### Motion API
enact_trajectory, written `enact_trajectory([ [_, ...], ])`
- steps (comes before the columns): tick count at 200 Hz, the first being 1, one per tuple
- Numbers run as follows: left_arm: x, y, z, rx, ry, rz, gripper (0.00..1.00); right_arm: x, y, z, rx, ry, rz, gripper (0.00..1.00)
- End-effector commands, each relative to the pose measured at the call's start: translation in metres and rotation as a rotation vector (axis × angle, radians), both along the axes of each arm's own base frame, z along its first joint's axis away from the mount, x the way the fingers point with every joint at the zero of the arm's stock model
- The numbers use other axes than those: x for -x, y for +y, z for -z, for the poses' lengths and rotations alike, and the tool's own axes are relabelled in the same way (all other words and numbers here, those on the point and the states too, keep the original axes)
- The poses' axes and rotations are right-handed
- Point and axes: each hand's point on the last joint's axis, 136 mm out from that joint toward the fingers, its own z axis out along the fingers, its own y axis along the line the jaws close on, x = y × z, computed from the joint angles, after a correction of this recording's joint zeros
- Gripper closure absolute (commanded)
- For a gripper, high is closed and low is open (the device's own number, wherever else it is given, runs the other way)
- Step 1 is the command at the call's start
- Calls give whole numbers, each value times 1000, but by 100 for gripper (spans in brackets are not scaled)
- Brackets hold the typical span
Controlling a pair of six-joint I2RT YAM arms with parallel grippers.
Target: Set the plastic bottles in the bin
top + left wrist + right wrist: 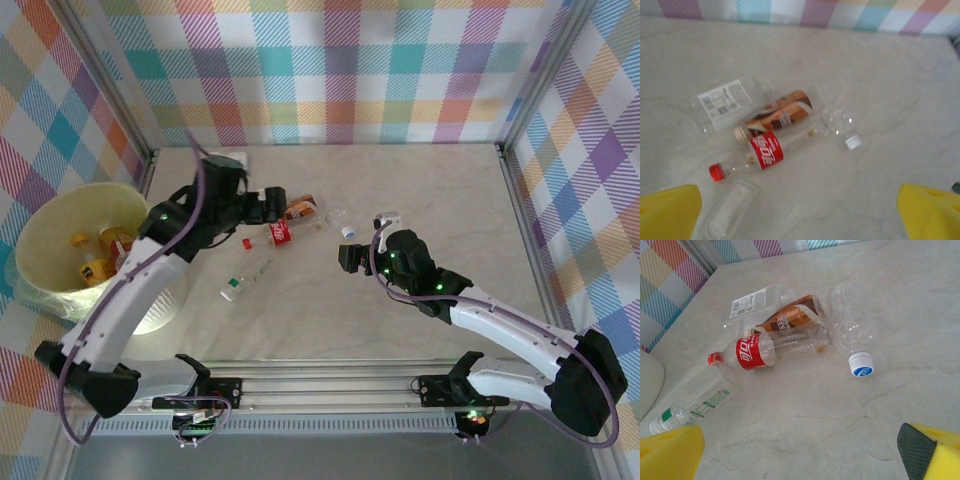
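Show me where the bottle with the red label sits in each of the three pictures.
Top external: the red-label bottle lies a little left of centre, at mid-height.
Left wrist: the red-label bottle lies left of centre, its red cap pointing left.
Right wrist: the red-label bottle lies left of centre.
Shared landmark: the brown-label bottle lying right beside it.

clear bottle (732, 207) cut by bottom edge, bin (649, 385) by left edge

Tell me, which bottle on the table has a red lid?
The red-labelled bottle lying next to the brown-labelled one. The clear bottle beside them has a white-and-blue lid.
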Motion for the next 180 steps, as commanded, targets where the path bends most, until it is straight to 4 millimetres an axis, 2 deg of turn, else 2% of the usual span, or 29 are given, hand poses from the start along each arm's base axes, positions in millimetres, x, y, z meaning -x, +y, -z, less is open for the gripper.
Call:
enact_trajectory([
  [1,-5,4,27,-105,80,-27,0,-2,-6,-10,-29,-24,34,0],
  [27,-5,5,58,-177,186,-19,0,-2,-7,-10,-19,-28,34,0],
  [53,-1,-5,97,-114,315,43,0,-3,-8,-8,-13,-28,39,0],
  [86,-2,13,145,-91,456,-23,0,-3,-7,-9,-12,-31,33,0],
  [119,-2,27,171,-142,500,-79,0,-3,-8,-9,-9,-30,39,0],
  [144,-3,43,201,-207,531,-109,0,-2,-9,-6,-13,-20,46,0],
  [163,-4,48,223,-195,591,-117,0,-2,-10,-4,-12,-14,48,0],
  [180,-8,49,234,-206,588,-104,0,-2,-11,-5,-10,-15,51,0],
])
